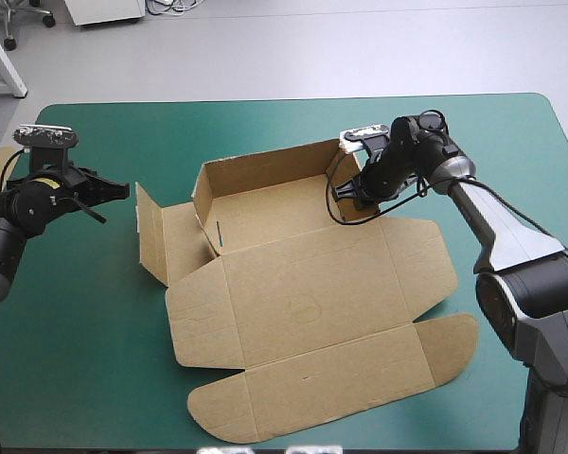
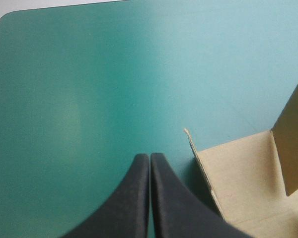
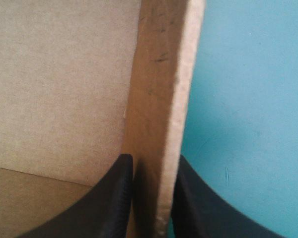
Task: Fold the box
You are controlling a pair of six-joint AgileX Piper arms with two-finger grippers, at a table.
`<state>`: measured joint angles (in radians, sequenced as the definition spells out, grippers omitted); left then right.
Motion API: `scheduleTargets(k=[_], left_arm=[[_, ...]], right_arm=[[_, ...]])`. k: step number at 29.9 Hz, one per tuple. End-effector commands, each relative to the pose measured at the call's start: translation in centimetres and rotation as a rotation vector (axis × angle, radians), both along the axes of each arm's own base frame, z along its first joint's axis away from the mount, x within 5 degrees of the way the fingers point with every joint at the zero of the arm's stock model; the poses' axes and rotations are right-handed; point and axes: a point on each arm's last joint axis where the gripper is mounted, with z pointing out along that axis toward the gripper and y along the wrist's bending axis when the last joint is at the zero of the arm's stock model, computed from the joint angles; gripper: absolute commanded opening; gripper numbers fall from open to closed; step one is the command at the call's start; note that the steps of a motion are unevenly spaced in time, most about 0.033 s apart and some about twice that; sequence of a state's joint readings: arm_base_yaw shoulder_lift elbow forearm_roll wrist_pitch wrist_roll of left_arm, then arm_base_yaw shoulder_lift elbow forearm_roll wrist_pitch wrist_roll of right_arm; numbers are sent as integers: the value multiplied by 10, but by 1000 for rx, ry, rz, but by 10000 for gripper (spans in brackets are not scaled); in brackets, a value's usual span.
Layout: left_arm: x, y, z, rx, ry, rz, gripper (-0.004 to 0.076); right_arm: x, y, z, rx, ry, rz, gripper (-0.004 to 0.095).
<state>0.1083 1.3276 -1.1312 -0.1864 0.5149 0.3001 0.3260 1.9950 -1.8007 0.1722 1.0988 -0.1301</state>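
Mid-table on the teal-green cover (image 1: 85, 369), the brown cut-board box (image 1: 312, 303) sat part-formed. Its far and left walls were up. The lid panel with its rounded flaps lay flat toward the near edge. The left side flap (image 1: 151, 236) stood out from the tray, tilted up.

The right gripper (image 1: 346, 194), with two broad black fin-shaped fingers, was part open around the box's right side wall (image 3: 159, 114). One finger was inside the tray and one outside, with the board between them. In the wrist view the wall's edge ran straight ahead from the fingers. I couldn't tell whether it was a single layer or doubled over.

The left gripper (image 1: 123, 191) had its black fingers pressed fully together and held nothing. It hovered over bare cover well left of the box, tips pointing toward that left side flap.

My read of the step in hand was standing and seating the right wall. Notes for doing it well:
- Hinge the wall about its crease. Don't pull upward, because the sheet looked light and free to slide.
- Keep the pinch low and square to the board, since a skewed grip would twist the wall out of line with the far wall's corner.
- The base had nothing pinning it. The idle left gripper could press the tray floor or brace the left wall as a counter-hold.
- Let go only once the wall stands by itself; otherwise I'd expect it to spring back.
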Motion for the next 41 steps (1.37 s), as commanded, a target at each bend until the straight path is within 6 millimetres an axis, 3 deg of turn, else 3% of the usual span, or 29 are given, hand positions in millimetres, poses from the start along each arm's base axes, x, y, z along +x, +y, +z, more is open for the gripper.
scheduleTargets(k=[1,7,12,23,34,41], left_arm=[[-3,0,21,-12,-112,16,-1],[-3,0,21,-12,-112,16,0],[-3,0,21,-8,-110,14,-1],[-5,0,23,-7,-119,13,-1],[-7,-1,25,-7,-121,12,-1],[-8,-1,26,-7,-123,12,0]], right_arm=[[-4,0,35,55,-104,16,268],[-1,0,62,77,-176,25,406],[0,1,83,104,-238,29,447],[8,2,52,34,-111,28,447],[10,-2,51,0,-122,15,447],[15,2,28,-12,-33,13,447]])
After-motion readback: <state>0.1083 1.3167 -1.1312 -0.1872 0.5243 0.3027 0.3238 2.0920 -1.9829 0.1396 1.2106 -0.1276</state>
